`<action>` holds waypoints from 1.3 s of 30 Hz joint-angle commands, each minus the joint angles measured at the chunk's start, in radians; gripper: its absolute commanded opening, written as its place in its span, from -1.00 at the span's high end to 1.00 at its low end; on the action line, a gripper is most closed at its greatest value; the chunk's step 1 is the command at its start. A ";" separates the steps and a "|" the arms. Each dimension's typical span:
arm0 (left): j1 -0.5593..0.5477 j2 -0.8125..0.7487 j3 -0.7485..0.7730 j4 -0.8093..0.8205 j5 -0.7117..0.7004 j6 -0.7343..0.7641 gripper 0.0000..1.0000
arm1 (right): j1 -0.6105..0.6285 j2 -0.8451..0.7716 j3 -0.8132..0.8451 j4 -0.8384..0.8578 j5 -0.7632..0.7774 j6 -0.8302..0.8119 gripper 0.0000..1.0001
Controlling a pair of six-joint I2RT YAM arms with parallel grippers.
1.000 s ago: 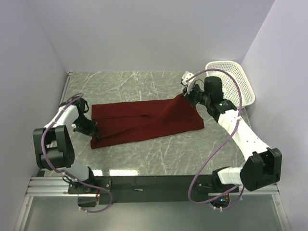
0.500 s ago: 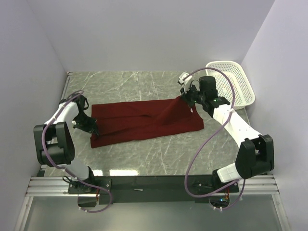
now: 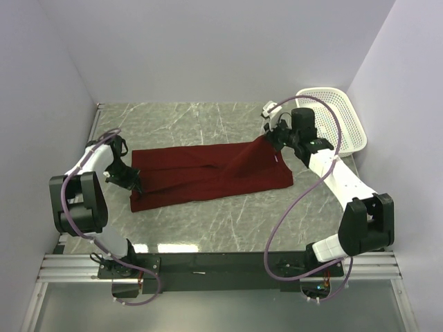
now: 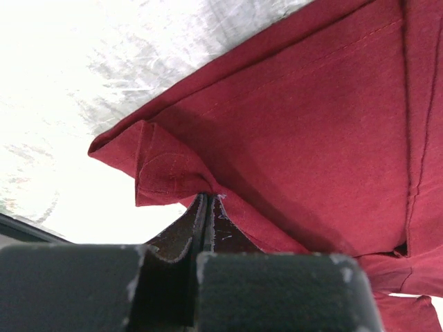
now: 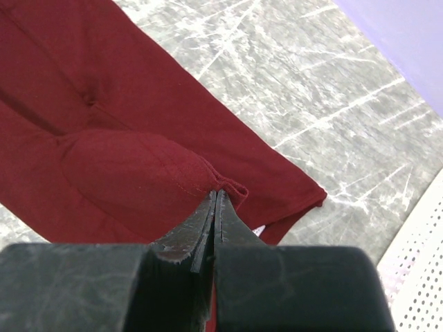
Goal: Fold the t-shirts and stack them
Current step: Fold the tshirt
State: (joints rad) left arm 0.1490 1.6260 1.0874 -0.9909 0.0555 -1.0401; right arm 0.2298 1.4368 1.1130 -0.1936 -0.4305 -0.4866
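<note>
Grip on the left: left gripper [image 4: 208,197] has its jaws pressed together on a bunched fold at the left edge of the t-shirt [image 4: 311,138].
Grip on the right: right gripper [image 5: 216,194] is pinched tight on a pucker of cloth, raised off the surface at the far right corner.
Shirt: maroon, folded into a long band, lying across the middle of the table [image 3: 208,117] between the arms.
Surroundings: white perforated basket [image 3: 339,114] at the far right corner, apart from the cloth.
</note>
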 commanded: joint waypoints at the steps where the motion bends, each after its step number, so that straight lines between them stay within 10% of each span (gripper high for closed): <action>1: 0.004 0.008 0.045 -0.002 -0.011 0.015 0.99 | -0.020 -0.029 0.047 0.046 0.010 0.017 1.00; 39: -0.062 0.179 0.233 -0.023 -0.009 0.040 0.99 | -0.061 -0.052 0.022 0.029 0.042 0.034 1.00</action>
State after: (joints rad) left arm 0.0948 1.8000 1.2758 -0.9989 0.0551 -1.0126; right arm 0.1802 1.4353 1.1126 -0.1947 -0.4080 -0.4610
